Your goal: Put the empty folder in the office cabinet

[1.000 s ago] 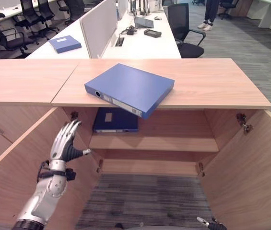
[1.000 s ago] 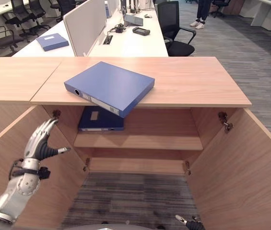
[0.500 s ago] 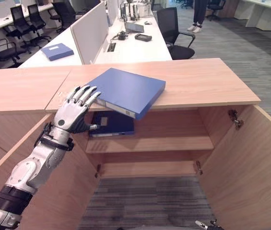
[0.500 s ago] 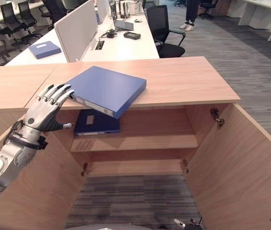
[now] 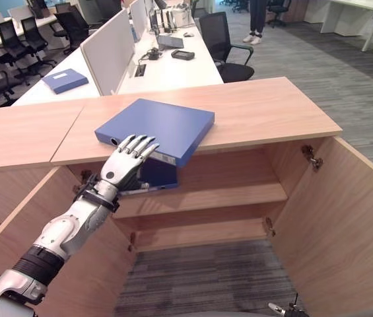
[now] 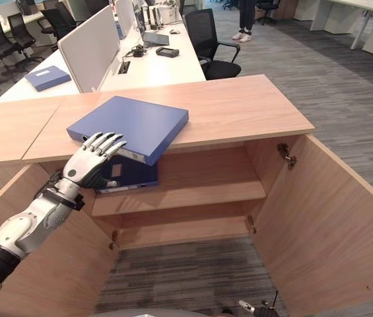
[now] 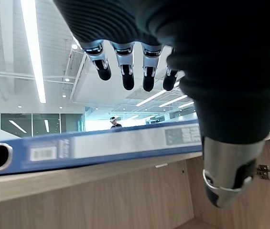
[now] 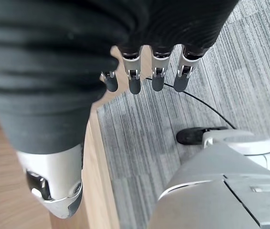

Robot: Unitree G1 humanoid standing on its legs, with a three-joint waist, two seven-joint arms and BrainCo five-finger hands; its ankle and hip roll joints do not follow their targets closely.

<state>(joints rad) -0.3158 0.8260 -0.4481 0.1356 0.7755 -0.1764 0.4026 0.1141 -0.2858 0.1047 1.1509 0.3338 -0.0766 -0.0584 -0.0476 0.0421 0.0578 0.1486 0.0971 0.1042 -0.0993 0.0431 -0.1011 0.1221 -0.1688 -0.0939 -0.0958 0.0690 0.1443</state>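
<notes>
Folder: we see the flat blue folder point(image 5: 156, 128) on the wooden cabinet top point(image 5: 265, 112), corner overhanging.
Left robot hand point(image 5: 123, 168): fingers spread straight over its spine.
Right robot hand point(image 8: 144, 71): fingers relaxed, empty.

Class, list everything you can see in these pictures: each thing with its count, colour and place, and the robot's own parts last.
Folder on top: one, blue, flat on the cabinet top, its corner past the front edge.
Folder inside: one, dark blue, on the cabinet's upper shelf.
Folder on desk: one, blue, on the white desk behind.
Cabinet: one, light wood, both doors open.
Office chair: one, black, at the desk; more further off.
Person: one, legs, far back.
Left hand: open, fingers at the top folder's front edge.
Right hand: open, low over the carpet.
</notes>
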